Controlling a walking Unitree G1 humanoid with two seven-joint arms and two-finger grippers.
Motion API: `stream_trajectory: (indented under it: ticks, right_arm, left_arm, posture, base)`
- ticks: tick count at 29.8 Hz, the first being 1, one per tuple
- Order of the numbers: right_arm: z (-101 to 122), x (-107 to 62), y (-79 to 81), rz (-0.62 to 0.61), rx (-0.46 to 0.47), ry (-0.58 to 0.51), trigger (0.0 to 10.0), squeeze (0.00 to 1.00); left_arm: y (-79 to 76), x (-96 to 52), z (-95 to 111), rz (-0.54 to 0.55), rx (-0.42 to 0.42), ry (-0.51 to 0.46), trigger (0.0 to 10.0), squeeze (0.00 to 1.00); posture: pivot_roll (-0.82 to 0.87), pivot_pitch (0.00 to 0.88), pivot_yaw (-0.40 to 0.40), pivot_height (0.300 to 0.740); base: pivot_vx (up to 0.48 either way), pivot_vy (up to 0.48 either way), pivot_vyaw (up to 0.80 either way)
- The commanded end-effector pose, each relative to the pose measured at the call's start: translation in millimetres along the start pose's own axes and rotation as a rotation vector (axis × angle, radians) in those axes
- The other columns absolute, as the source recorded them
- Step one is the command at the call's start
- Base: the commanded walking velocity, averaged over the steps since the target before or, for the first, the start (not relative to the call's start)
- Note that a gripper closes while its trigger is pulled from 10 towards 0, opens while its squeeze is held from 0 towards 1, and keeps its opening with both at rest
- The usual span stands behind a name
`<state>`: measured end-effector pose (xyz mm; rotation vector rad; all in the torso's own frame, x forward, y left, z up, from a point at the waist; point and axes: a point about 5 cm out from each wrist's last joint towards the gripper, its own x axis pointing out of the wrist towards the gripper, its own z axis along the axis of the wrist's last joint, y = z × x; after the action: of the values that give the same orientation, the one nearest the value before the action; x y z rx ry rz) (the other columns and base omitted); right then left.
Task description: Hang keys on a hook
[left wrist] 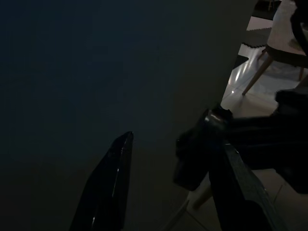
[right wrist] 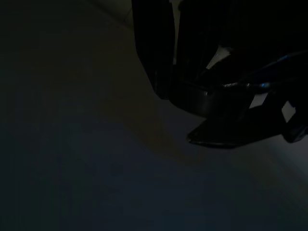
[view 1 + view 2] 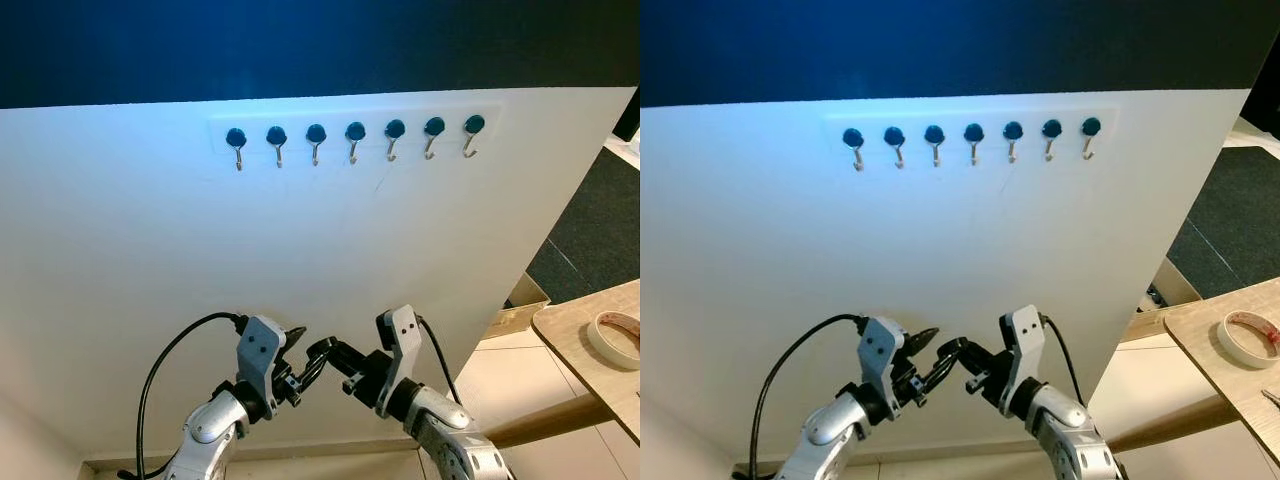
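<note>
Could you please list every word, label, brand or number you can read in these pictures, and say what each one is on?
None: no readable text stands anywhere.
The white wall panel, the row of hooks and the roll of tape on the wooden table carry no lettering.
The left gripper and right gripper bear no legible marks.

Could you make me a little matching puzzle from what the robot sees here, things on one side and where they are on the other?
Things:
1. row of hooks
2. roll of tape
3. left gripper
4. right gripper

Places:
A. on the wooden table at the right
B. high on the white wall
C. low before the wall, on the robot's right
D. low before the wall, on the robot's left

Pairs: 1-B, 2-A, 3-D, 4-C
</note>
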<state>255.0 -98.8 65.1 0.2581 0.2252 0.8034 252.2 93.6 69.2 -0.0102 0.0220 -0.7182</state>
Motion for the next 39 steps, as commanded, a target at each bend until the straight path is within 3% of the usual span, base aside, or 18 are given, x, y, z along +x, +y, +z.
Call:
stream_trajectory:
  ticks: [1, 10, 12, 14, 16, 17, 21, 32, 39]
  right_arm:
    - [-2.7, 6.9, 20.5, 0.139, -0.010, 0.014, 10.0, 0.00]
    - [-0.1, 5.1, 14.1, 0.092, -0.021, -0.008, 10.0, 0.00]
    - [3.9, 5.6, 6.2, 0.031, -0.020, -0.035, 10.0, 0.00]
    - [9.1, 5.2, -1.1, -0.017, -0.013, -0.064, 10.0, 0.00]
    - [10.6, 4.9, -2.9, -0.026, -0.010, -0.072, 10.0, 0.00]
    - [13.0, 4.5, -4.7, -0.030, -0.005, -0.081, 10.0, 0.00]
    - [18.9, 2.2, -7.1, 0.000, -0.010, -0.089, 10.0, 0.00]
    - [24.1, -4.2, -7.1, 0.073, -0.023, -0.077, 10.0, 0.00]
    - [27.7, -19.8, -5.0, 0.162, 0.134, -0.112, 10.0, 0.00]
  left_arm:
    - [9.2, 0.4, -1.1, 0.058, -0.001, 0.017, 10.0, 0.00]
    - [12.3, -0.6, -2.0, 0.069, 0.002, 0.031, 10.0, 0.00]
    - [10.2, -1.3, -3.6, 0.042, 0.008, 0.042, 4.7, 0.00]
    - [5.6, -3.5, -5.6, -0.022, 0.039, 0.060, 8.2, 0.00]
    - [4.2, -4.3, -6.3, -0.042, 0.050, 0.067, 8.2, 0.00]
    - [2.4, -5.8, -7.4, -0.072, 0.069, 0.080, 10.0, 0.00]
    - [-3.8, -11.9, -9.9, -0.186, 0.074, 0.113, 10.0, 0.00]
    - [-6.7, -15.3, -8.5, -0.244, 0.080, 0.120, 10.0, 0.00]
    - [-1.1, -19.5, -7.9, -0.224, 0.063, 0.118, 10.0, 0.00]
  posture:
    - [0.02, 0.043, -0.001, 0.740]
    - [0.02, 0.045, 0.003, 0.740]
    - [0.02, 0.045, 0.002, 0.740]
    - [0.02, 0.045, 0.002, 0.740]
    - [0.02, 0.045, 0.002, 0.740]
    - [0.02, 0.045, 0.001, 0.740]
    - [0.03, 0.045, 0.000, 0.740]
    - [0.03, 0.047, 0.001, 0.740]
    - [0.03, 0.053, 0.008, 0.740]
  base:
    - [0.000, 0.000, 0.00]
    - [0.000, 0.000, 0.00]
    - [0.000, 0.000, 0.00]
    - [0.000, 0.000, 0.00]
    - [0.000, 0.000, 0.00]
    - [0.000, 0.000, 0.00]
    - [0.000, 0.000, 0.00]
    - [0.000, 0.000, 0.00]
    - [0.000, 0.000, 0.00]
